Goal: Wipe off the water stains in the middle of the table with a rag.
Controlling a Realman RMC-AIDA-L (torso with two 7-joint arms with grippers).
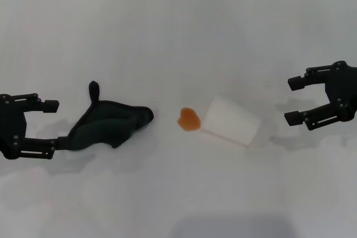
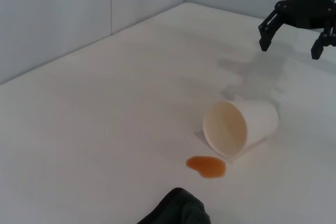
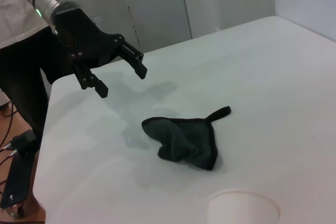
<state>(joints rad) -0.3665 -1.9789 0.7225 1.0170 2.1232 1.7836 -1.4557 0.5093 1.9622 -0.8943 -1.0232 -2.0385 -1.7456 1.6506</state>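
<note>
Head view: rag (image 1: 109, 124) lies crumpled on the table (image 1: 178, 43) left of centre, loop pointing away from the robot; stain (image 1: 188, 119) sits between rag and a tipped paper cup (image 1: 231, 121), just beside the cup mouth. Left gripper (image 1: 51, 128) is at the left edge, fingers spread, lower finger at the rag's edge. Right gripper (image 1: 294, 100) is at the right, spread, holding nothing. Left wrist view alone shows the cup's hollow inside (image 2: 227, 128). Right wrist view shows the left gripper (image 3: 119, 75) raised above the table, stain out of sight.

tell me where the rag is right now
In the head view the rag lies on the table, left of centre, between the left end effector and the orange stain.
</note>
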